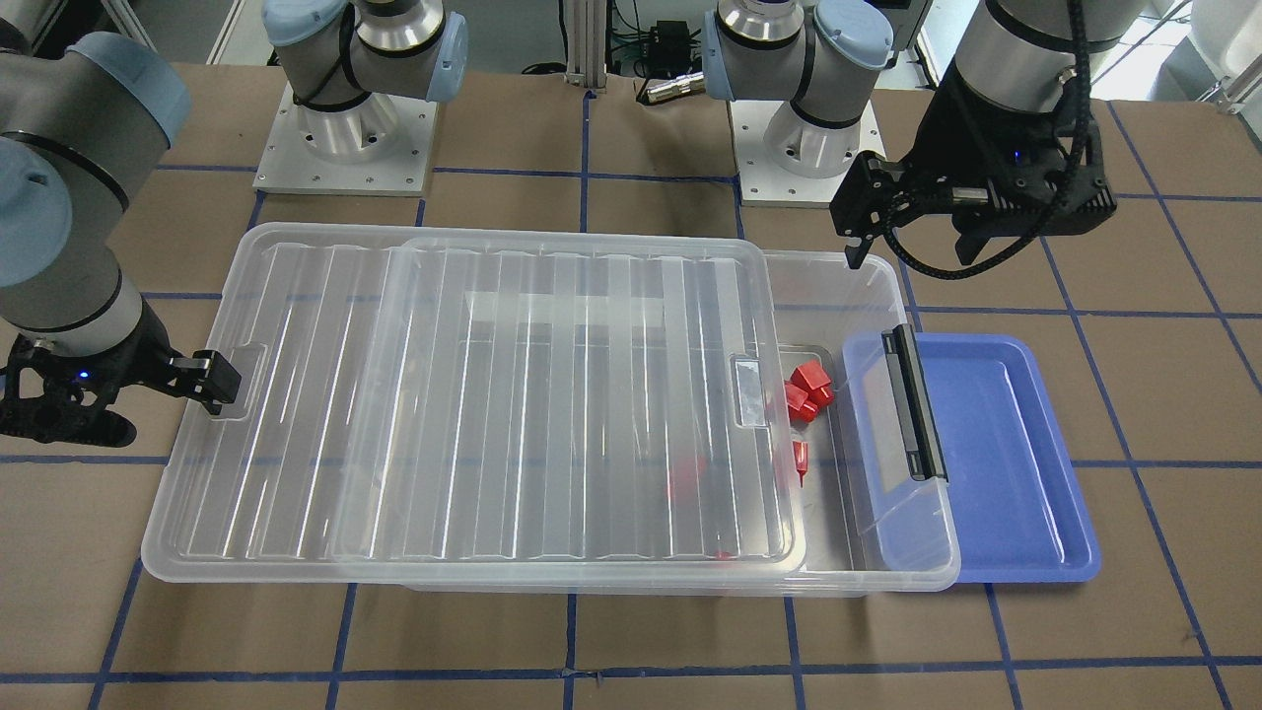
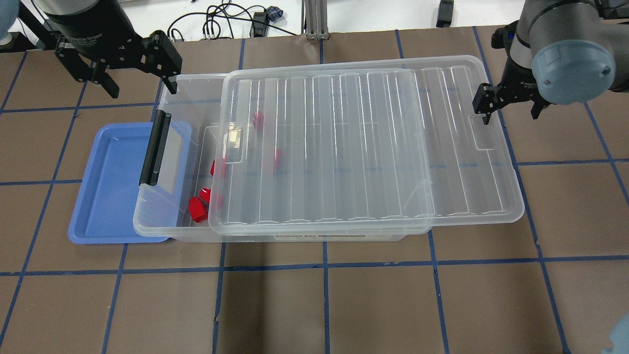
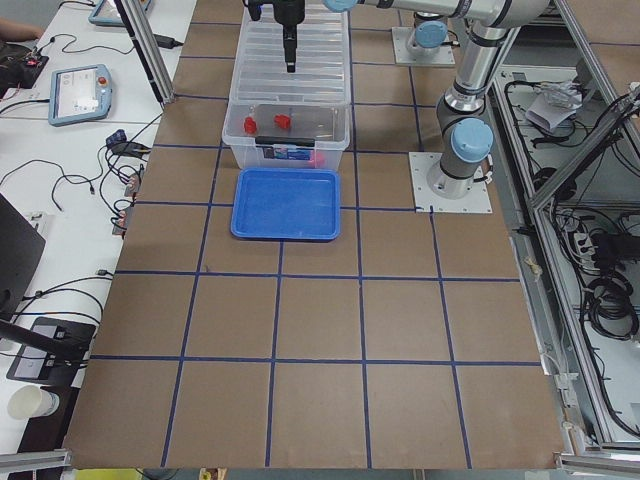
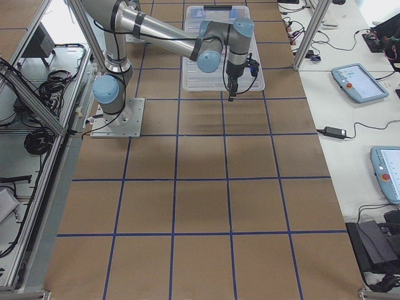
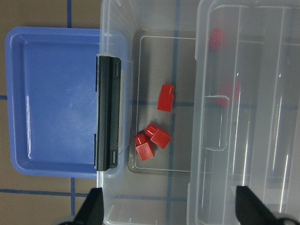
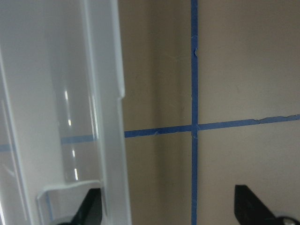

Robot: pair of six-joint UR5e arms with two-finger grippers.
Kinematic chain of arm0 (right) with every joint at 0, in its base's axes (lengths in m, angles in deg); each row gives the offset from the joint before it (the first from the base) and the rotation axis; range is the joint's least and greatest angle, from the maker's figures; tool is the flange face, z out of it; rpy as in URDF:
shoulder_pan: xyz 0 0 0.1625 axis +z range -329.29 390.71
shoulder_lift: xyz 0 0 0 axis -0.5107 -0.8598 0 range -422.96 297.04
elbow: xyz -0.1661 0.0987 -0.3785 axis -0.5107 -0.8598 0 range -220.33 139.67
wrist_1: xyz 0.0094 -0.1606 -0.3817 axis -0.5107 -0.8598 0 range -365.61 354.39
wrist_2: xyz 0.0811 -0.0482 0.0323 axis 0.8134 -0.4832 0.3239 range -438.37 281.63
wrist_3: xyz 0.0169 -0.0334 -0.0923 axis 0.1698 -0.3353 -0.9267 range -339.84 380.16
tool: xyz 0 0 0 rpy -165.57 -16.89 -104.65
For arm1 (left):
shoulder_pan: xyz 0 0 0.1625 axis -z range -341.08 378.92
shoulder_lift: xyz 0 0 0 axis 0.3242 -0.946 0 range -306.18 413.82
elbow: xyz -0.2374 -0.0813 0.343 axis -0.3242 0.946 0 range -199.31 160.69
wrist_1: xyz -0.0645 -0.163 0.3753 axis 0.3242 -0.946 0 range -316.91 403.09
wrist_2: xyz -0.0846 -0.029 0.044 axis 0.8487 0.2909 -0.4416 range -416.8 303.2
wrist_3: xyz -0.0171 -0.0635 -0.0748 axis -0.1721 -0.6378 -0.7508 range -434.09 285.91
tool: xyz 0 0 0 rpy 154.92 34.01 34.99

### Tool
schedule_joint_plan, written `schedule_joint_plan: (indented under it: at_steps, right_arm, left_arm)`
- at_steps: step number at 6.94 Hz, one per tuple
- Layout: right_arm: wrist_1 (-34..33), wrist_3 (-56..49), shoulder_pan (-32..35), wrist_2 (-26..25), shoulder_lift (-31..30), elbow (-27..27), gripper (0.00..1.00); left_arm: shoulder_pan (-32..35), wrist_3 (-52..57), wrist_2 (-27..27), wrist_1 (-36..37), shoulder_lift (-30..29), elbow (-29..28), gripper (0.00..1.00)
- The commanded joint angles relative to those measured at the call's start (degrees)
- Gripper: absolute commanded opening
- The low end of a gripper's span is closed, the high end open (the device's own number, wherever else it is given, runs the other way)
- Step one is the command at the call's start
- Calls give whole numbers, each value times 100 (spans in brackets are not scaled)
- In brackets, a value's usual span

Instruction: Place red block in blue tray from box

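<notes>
Lid (image 2: 344,147) sits offset, leaving the latch end of the box (image 2: 182,98) uncovered. Red block (image 5: 165,97) lies on the box floor there, near others; blue tray (image 2: 108,187) just beside the box. Left gripper (image 2: 140,83) hangs over the opening, fingers released, empty. Right gripper (image 2: 509,112) fingers released, astride the lid's edge.

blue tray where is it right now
At the overhead view's left, on the robot's left side, the blue tray lies beside the latch end of the box.

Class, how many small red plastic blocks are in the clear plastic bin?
5. Three red blocks in the open end, two blurred beneath the ribbed lid; more may hide.
</notes>
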Motion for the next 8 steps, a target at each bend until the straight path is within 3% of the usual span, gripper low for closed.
schedule_joint_plan:
  at_steps: [1, 4, 7, 8]
  right_arm:
    - [0, -176, -215, 0, -19, -3, 100]
    - [-61, -457, -435, -9, -1, 6, 100]
    - [-88, -564, -708, 0, -36, -3, 100]
    - [-53, -564, -682, 26, -45, -55, 100]
  left_arm:
    - [-9, 31, 13, -4, -90, -164, 100]
    - [-18, 13, 13, -65, -284, -402, 100]
    - [-18, 66, 22, 22, -432, -157, 100]
    - [-9, 75, 13, 519, -520, 105, 100]
